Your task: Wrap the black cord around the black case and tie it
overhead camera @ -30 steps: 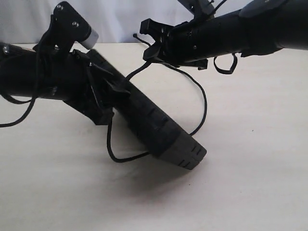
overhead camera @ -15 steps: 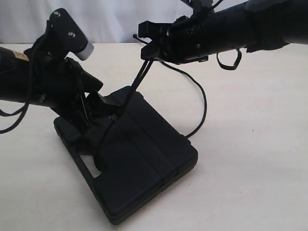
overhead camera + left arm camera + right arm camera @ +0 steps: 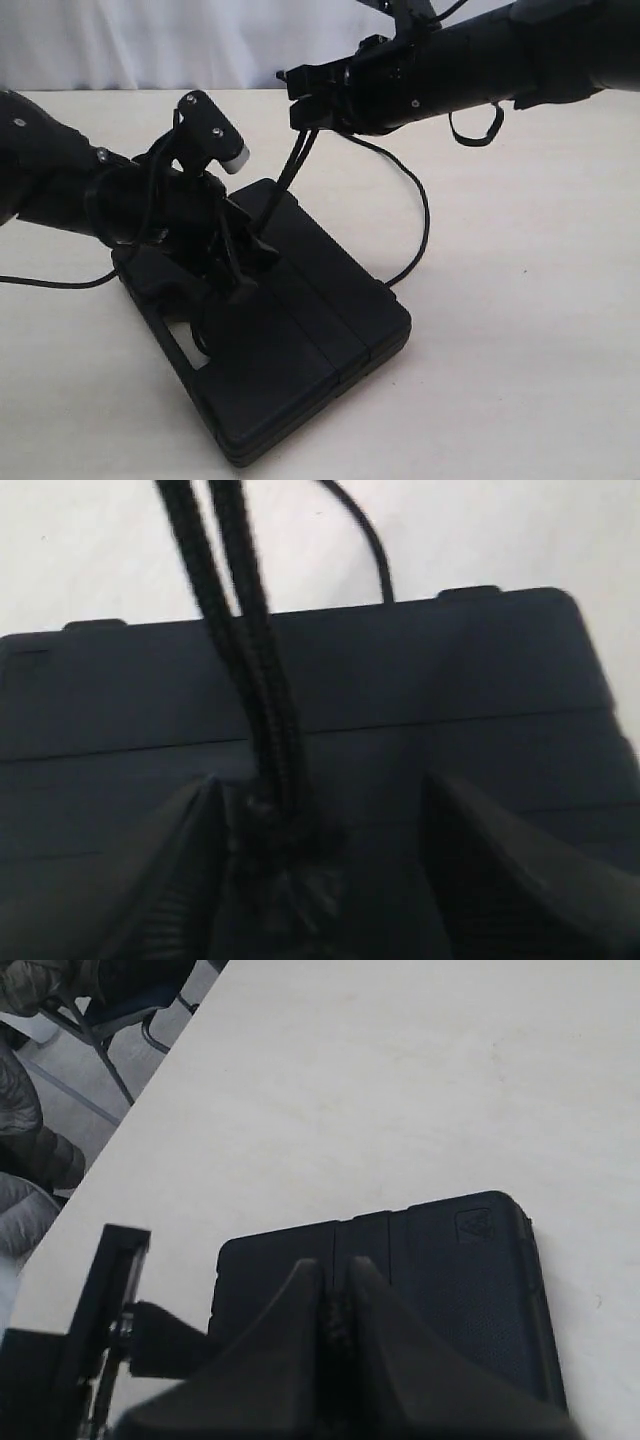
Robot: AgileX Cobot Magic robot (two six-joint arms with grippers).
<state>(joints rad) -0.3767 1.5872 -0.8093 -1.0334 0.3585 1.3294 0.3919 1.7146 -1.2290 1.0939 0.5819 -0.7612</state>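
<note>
Now, the black cord (image 3: 289, 175) runs as two taut strands from the lid of the black case (image 3: 320, 340) up to your right end effector (image 3: 299, 100), which is clenched on it. A slack length loops out to the right over the bench (image 3: 520, 330) and comes back to the case's edge. The case lies flat on the bench, with its handle slot on the left arm's side.

Your left end effector (image 3: 238, 272) sits low on the lid with its jaws released and spread wide, one on each side of the strands. There the strands meet the lid in what looks like a crossing or knot. In the left wrist view, neither finger touches the cord.

The step in hand seems to be cinching the tie. To do it well, pull steadily with the right, in line with the strands. Close the left on the crossing itself rather than above it. Press the case down so it does not tip as the tension rises.
</note>
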